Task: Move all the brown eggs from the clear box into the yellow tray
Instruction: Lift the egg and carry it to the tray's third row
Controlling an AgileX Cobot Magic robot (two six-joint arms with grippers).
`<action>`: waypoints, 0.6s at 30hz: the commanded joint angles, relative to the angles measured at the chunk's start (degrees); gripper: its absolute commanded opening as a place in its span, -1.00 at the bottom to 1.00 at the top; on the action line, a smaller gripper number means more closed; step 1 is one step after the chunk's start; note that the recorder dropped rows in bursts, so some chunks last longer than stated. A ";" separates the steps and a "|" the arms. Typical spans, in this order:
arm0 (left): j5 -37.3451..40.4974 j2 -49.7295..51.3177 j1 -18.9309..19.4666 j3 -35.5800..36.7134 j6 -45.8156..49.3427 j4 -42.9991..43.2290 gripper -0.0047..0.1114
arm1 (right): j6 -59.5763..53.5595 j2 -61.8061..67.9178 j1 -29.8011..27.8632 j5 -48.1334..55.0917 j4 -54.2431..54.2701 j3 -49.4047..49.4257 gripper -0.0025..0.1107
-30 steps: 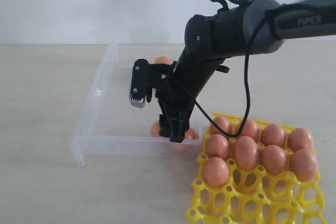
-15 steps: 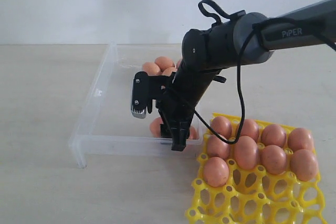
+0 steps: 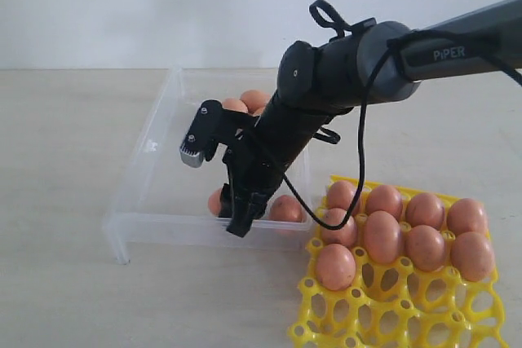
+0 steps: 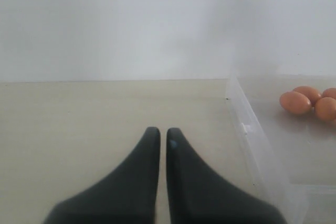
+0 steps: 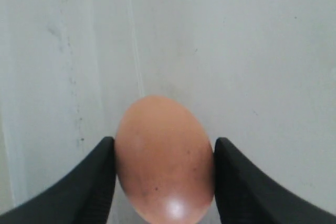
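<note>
My right gripper (image 5: 164,141) is shut on a brown egg (image 5: 164,166), one black finger against each side of it, over the floor of the clear box. In the exterior view this gripper (image 3: 241,219) reaches down inside the clear box (image 3: 143,160) at its near wall, with one egg (image 3: 215,201) just left of the fingers and another (image 3: 286,208) to the right. More brown eggs (image 3: 247,103) lie at the back of the box. The yellow tray (image 3: 391,315) holds several eggs (image 3: 382,235). My left gripper (image 4: 163,129) is shut and empty over bare table.
The left wrist view shows the box's wall (image 4: 257,145) and a few eggs (image 4: 296,102) inside, off to one side of the left gripper. The tray's near cups (image 3: 383,323) are unfilled. A pale wall stands behind the table.
The right gripper has swung lower and to the left inside the box, and its fingers have closed onto an egg. The box and the front eggs have shifted slightly left.
</note>
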 commanded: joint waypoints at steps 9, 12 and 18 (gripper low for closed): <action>-0.25 -0.21 -0.36 0.23 0.01 0.09 -0.85 | 29.17 -6.99 0.16 -12.04 14.92 0.30 -0.96; -0.25 -0.21 -0.36 0.23 0.01 0.09 -0.85 | 28.89 -11.72 0.26 -22.35 27.67 4.28 -0.96; -0.25 -0.21 -0.36 0.23 0.01 0.09 -0.85 | 29.94 -24.32 5.84 -46.48 34.17 22.02 -0.96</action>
